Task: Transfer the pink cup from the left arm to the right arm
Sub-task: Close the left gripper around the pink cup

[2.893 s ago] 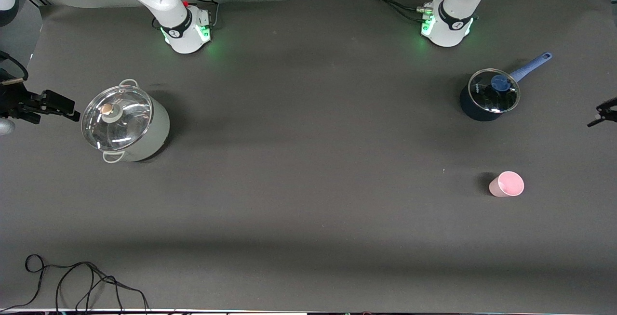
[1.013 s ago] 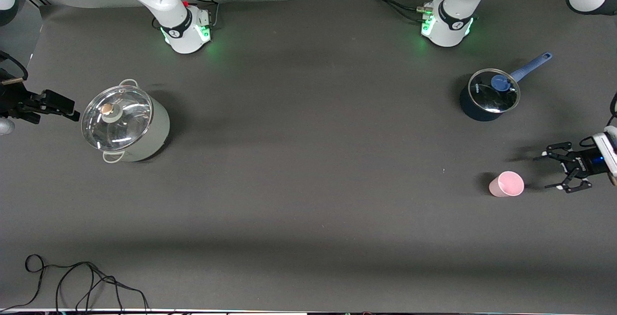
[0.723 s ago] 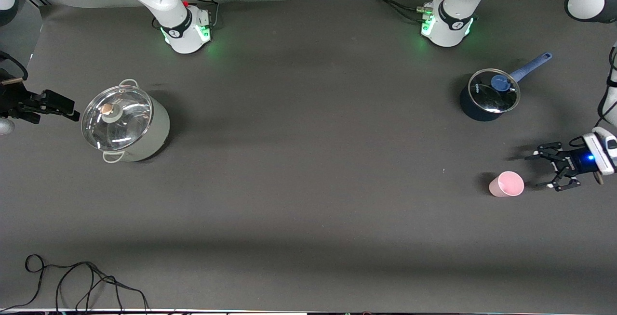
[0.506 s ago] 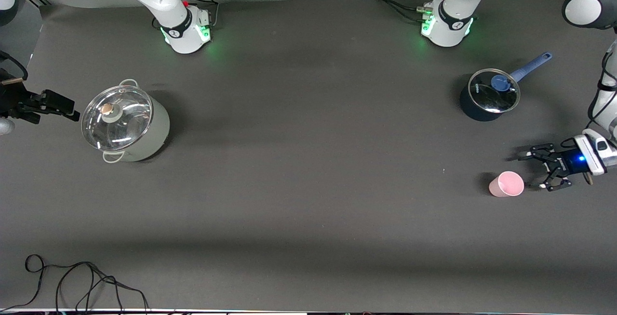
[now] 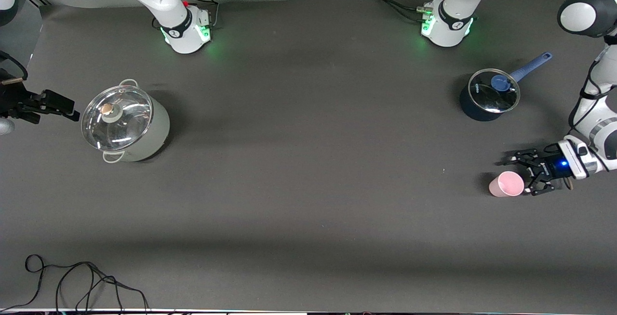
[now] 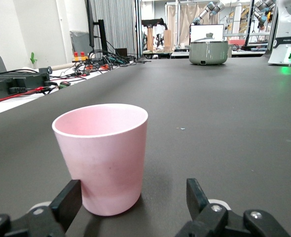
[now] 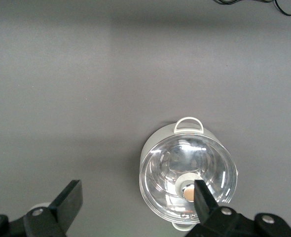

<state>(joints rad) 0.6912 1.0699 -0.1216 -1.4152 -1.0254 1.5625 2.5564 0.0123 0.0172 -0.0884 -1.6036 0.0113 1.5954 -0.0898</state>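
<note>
- Cup (image 5: 506, 184) upright on the bench (image 5: 308, 199), toward the left arm's end, nearer the front camera than the saucepan (image 5: 488, 96).
- Left gripper (image 5: 526, 173) low, just beside the cup on the side toward the left arm's end of the bench.
- Left fingers (image 6: 69, 200) wide open, holding nothing. Left wrist view: cup (image 6: 102, 155) sits right at the finger tips, offset toward one finger; that tip is at the cup's base, can't tell if it touches.
- Cup is mouth-up, nothing visible inside.
- Saucepan: dark blue, glass lid on, handle pointing toward the left arm's end; well apart from the cup.
- Right gripper (image 5: 60, 108) at the right arm's end of the bench, up in the air just beside the grey pot (image 5: 126, 124); that arm waits.
- Right fingers (image 7: 71, 197) spread open, holding nothing. Right wrist view looks straight down on the pot (image 7: 187, 175), glass lid on, knob partly hidden by one finger.
- Black cable (image 5: 72, 281) loose on the bench edge nearest the front camera, right arm's end.
</note>
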